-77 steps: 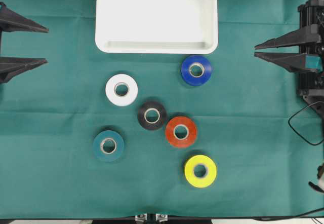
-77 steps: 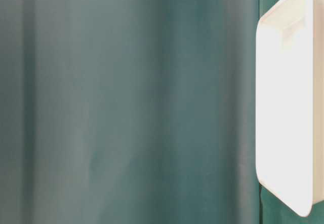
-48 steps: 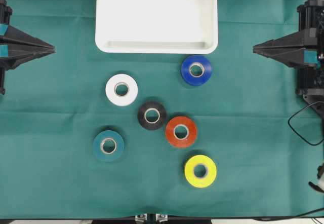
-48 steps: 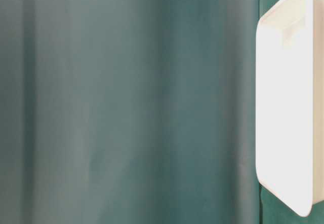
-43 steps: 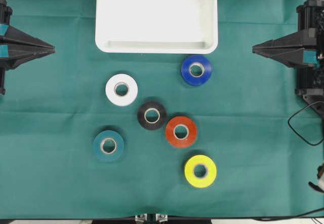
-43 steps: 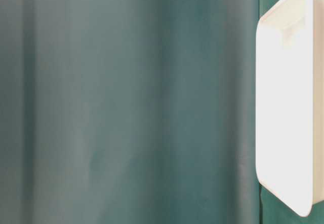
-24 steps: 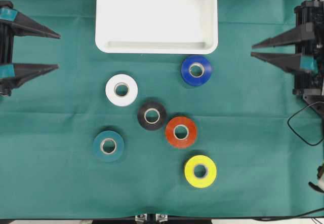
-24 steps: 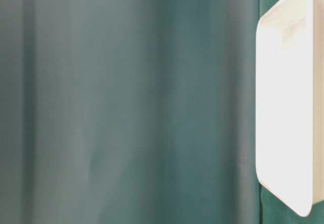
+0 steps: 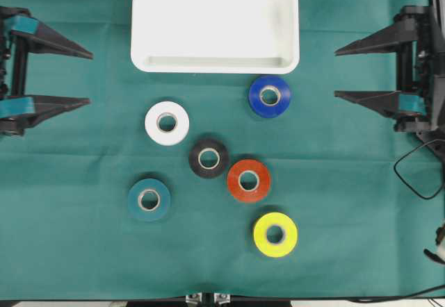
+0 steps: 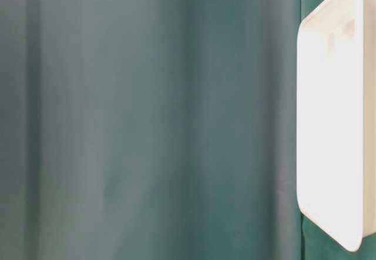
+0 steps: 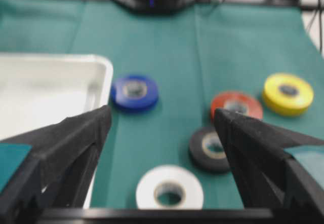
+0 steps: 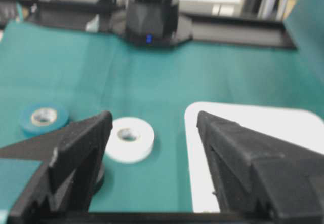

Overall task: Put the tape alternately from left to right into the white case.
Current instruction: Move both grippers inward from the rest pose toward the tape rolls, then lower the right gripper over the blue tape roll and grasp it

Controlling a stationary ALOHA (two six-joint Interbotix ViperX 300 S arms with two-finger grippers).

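Tray: the white case [image 9: 215,22] lies at the middle of the far edge of the green cloth [image 9: 76,251]; nothing lies in it.
Blue roll: the blue tape [image 9: 270,96] lies flat just in front of the tray's right front corner, not touching it.
White roll: the white tape [image 9: 167,123] lies in front of the tray's left part, left of the blue roll.
Black roll: the black tape [image 9: 208,158] sits mid-cloth, close beside the red-orange tape [image 9: 249,180], which lies to its right and nearer the front edge.
Teal roll: the teal tape [image 9: 149,199] lies leftmost of the rolls, toward the front edge.
Yellow roll: the yellow tape [image 9: 275,234] lies nearest the front edge, right of middle.
Left tool: the left gripper [image 9: 87,78] stands at the left edge, jaws spread wide, grasping nothing.
Right tool: the right gripper [image 9: 336,73] stands at the right edge, jaws spread wide, grasping nothing.
Spacing: both tools are well apart from every roll.
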